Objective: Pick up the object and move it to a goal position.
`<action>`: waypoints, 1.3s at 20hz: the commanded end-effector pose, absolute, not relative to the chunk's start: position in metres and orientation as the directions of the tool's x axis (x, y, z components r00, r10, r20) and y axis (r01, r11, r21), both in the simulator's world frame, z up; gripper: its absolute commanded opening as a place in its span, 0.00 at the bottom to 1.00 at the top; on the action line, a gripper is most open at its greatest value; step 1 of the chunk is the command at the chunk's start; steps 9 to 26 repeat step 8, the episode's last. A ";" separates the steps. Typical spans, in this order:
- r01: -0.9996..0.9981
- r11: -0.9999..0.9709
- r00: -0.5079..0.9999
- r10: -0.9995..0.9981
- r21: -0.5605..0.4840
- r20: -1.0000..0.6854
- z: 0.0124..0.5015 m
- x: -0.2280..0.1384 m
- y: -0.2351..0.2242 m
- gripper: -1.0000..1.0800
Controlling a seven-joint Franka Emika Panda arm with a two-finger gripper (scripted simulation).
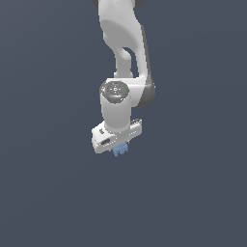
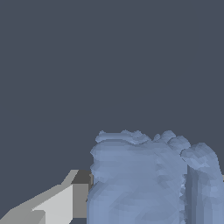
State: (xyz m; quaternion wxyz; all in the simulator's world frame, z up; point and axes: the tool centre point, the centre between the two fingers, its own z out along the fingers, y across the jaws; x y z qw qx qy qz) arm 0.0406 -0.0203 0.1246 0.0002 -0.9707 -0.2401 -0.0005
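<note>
In the exterior view the white arm reaches down at the middle, and the gripper (image 1: pixel 118 144) points away from the camera. The object (image 1: pixel 121 150), a tiny light-blue jagged lump, pokes out just beneath the gripper's white body. The wrist view has the object (image 2: pixel 144 179) filling the near field, lumpy along its edge. One pale finger (image 2: pixel 54 204) presses against its side. The other finger is almost wholly hidden behind the object. The gripper is shut on the object.
A plain dark grey-blue surface fills the background in both views. The arm's upper links (image 1: pixel 120 34) run off the exterior view's upper edge.
</note>
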 end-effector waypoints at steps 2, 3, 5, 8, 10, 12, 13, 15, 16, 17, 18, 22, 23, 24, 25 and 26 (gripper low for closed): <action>0.467 -0.884 0.884 0.467 -0.001 0.000 0.131 0.049 -0.027 0.00; 0.467 -0.884 0.884 0.467 0.000 0.000 0.133 0.050 -0.028 0.00; 0.467 -0.884 0.884 0.467 0.000 0.000 0.134 0.053 -0.030 0.00; 0.467 -0.884 0.884 0.467 0.000 0.000 0.135 0.054 -0.031 0.00; 0.467 -0.884 0.884 0.467 0.000 0.000 0.135 0.054 -0.031 0.00; 0.467 -0.884 0.884 0.467 0.000 0.000 0.135 0.054 -0.031 0.00; 0.467 -0.884 0.884 0.467 0.000 0.000 0.135 0.054 -0.031 0.00; 0.467 -0.884 0.884 0.467 0.000 0.000 0.135 0.054 -0.031 0.00; 0.467 -0.884 0.884 0.467 0.000 0.000 0.135 0.054 -0.031 0.00; 0.467 -0.884 0.884 0.467 0.000 0.000 0.135 0.054 -0.031 0.00; 0.467 -0.884 0.884 0.467 0.000 0.000 0.135 0.054 -0.031 0.00; 0.467 -0.884 0.884 0.467 0.000 0.000 0.135 0.054 -0.031 0.00; 0.467 -0.884 0.884 0.467 0.000 0.000 0.135 0.054 -0.031 0.00; 0.467 -0.884 0.884 0.467 0.000 0.000 0.135 0.054 -0.031 0.00; 0.467 -0.884 0.884 0.467 0.000 0.000 0.135 0.054 -0.031 0.00; 0.467 -0.884 0.884 0.467 0.000 0.000 0.135 0.054 -0.031 0.00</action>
